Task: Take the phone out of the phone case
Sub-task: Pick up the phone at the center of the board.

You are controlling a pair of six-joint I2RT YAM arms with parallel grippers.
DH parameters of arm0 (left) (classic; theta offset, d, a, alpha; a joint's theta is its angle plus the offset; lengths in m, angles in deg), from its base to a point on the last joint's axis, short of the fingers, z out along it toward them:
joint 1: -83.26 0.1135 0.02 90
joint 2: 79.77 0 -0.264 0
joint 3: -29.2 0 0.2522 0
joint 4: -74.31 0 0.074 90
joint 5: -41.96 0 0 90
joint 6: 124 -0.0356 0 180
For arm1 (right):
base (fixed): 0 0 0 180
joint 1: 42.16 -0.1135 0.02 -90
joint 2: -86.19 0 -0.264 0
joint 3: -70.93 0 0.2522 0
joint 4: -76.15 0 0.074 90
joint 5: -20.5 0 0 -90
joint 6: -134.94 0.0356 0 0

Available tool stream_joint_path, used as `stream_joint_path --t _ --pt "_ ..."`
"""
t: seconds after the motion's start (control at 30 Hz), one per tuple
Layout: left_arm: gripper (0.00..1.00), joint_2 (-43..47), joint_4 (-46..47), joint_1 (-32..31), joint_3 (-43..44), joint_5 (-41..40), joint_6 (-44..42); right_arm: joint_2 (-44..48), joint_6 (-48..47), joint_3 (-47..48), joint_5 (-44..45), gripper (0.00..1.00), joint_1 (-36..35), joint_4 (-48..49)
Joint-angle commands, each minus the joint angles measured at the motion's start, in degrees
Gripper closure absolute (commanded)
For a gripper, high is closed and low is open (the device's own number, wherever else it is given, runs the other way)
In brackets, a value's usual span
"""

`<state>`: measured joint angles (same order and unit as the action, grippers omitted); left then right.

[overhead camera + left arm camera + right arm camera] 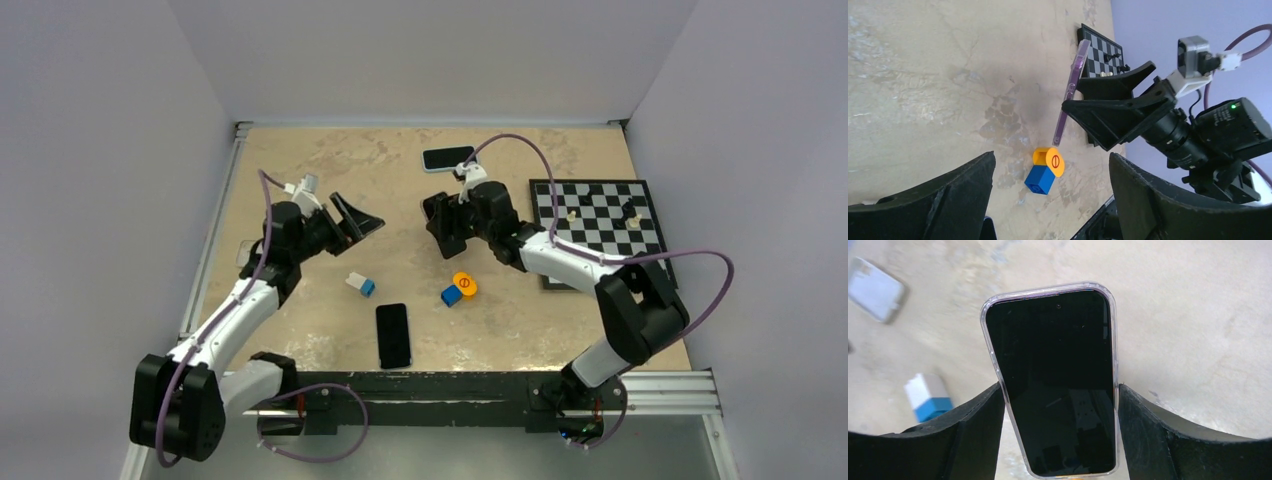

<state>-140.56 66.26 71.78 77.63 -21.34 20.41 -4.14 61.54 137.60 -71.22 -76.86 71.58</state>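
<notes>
Right hand (441, 226) clamps the phone (1053, 380), seated in its clear phone case (1072, 86), above the tabletop (300, 170).
Left hand (357, 220) hangs opposite with fingers spread and empty; the beige, mottled surface is boxed by pale lavender walls (430, 50), with a chessboard (596, 215) at right and another dark handset (393, 335) lying near the arms' bases.

Black phone (1055, 380), clear purplish case (1070, 90) — black-and-white checked chessboard (596, 215), mottled beige table (330, 160)
</notes>
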Motion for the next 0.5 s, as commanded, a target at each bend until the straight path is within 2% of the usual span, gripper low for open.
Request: stream_joint_path --t 0.0,0.23,0.4,0.47 --pt "0.14 0.84 10.47 -5.03 -0.57 -5.18 -1.89 5.58 6.79 -1.32 -7.47 1.0 -0.03 10.48" --pt "0.23 -3.74 15.98 -12.66 0.66 -9.5 -3.72 7.99 9.8 -3.19 -9.75 1.0 -3.24 13.75" --pt "0.18 -6.33 20.11 -16.28 0.76 -12.87 -4.95 8.67 10.41 -3.83 -11.1 1.0 -4.02 15.11" --pt "0.2 -6.94 19.19 -17.05 1.27 -14.61 -5.21 8.95 10.59 -4.09 -11.72 1.0 -4.46 15.47"
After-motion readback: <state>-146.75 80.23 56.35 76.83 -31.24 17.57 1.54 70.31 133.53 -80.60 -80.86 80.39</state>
